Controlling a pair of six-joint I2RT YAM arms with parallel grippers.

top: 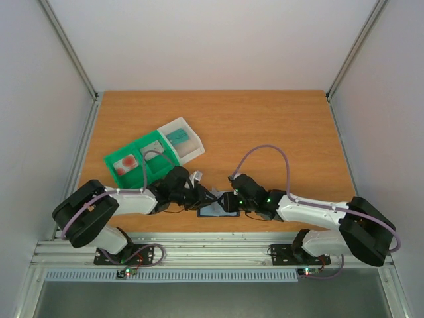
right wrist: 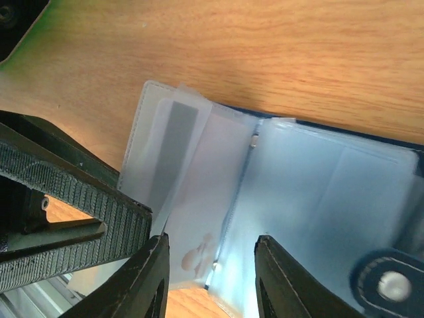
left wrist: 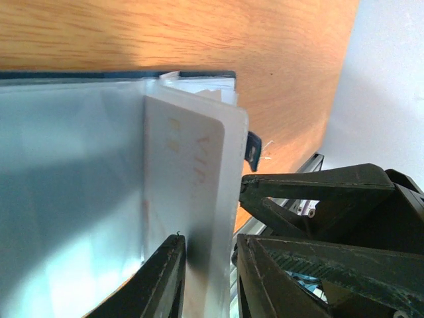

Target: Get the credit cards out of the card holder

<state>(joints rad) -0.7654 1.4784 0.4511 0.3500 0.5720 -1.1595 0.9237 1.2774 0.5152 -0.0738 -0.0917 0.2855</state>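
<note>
Left gripper (left wrist: 211,265) looks part open around the pale credit card (left wrist: 192,165). Its long axis runs straight ahead into the card holder (left wrist: 66,199) sleeve, so I'd pull straight back. Right gripper (right wrist: 212,265) hangs open over the sleeves, gripping nothing. The card holder sits by the desk (top: 265,126) near edge, with open room beyond.

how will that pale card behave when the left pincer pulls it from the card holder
The pale card is probably stiff: its edges look straight and flat beside the limp clear sleeve. It is likely light and thin, and its smooth face could slip in the left pincer unless it is squeezed firmly.
</note>
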